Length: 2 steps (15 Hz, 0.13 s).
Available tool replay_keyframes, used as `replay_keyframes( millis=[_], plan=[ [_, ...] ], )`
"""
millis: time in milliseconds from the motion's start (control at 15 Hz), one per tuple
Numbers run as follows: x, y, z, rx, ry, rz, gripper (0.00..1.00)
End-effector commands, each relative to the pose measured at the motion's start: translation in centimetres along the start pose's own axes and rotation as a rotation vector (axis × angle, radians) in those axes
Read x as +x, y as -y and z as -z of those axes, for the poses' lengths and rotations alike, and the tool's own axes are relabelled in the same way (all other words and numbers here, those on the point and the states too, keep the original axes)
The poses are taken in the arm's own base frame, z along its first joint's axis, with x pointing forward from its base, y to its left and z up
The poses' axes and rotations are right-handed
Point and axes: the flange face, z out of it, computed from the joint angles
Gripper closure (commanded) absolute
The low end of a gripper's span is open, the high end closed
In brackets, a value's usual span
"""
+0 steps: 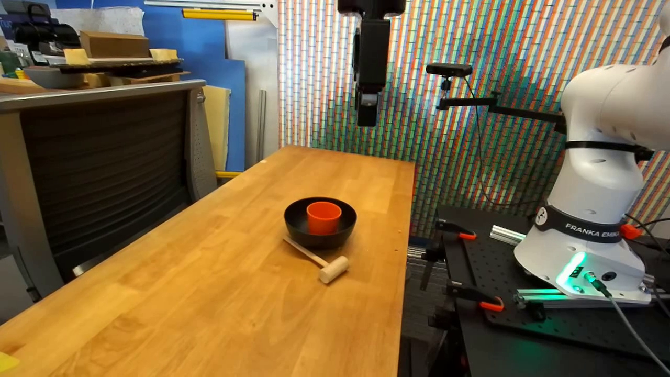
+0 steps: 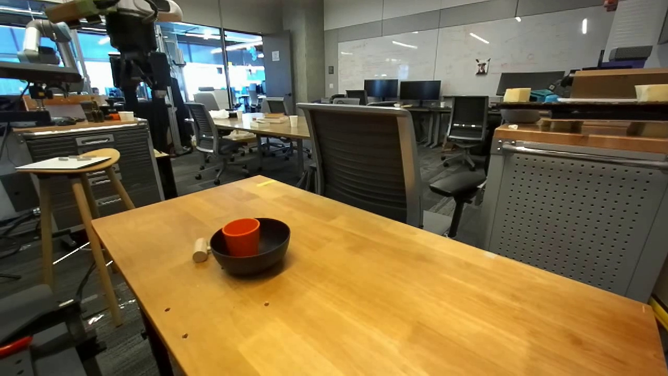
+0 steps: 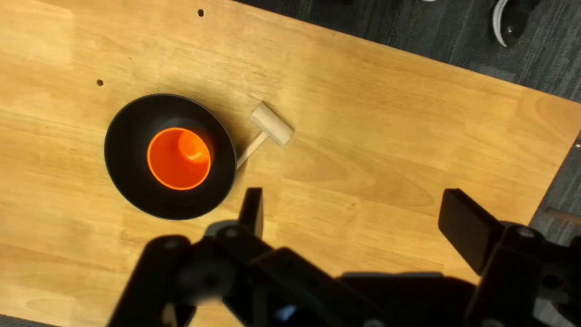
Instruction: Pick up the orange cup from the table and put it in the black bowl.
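The orange cup [image 1: 324, 220] stands upright inside the black bowl [image 1: 296, 226] on the wooden table [image 1: 209, 293]. The cup [image 2: 242, 239] and bowl [image 2: 272, 250] show the same way in an exterior view. In the wrist view the cup [image 3: 179, 159] sits slightly right of the middle of the bowl [image 3: 129, 172], with bare bowl floor around it. My gripper [image 3: 354, 190] is open and empty, its fingers wide apart with only tabletop seen between them. It hangs high above the table, apart from cup and bowl, in both exterior views [image 1: 367, 112] [image 2: 146, 96].
A small wooden mallet [image 1: 334, 269] lies against the bowl, its handle partly under the bowl's rim in the wrist view [image 3: 271, 124]. An office chair [image 2: 360, 162] stands at the table's long side. A camera on an arm [image 1: 449, 69] is mounted near the robot base.
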Motion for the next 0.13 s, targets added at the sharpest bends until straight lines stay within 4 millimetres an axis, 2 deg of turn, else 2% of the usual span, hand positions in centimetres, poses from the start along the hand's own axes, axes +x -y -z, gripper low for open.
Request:
replay_keyframes(
  millis=[0, 67],
  plan=[
    [0.11, 0.01, -0.15, 0.0, 0.005, 0.0, 0.0],
    [0.12, 0.01, -0.19, 0.0, 0.006, 0.0, 0.0]
  ],
)
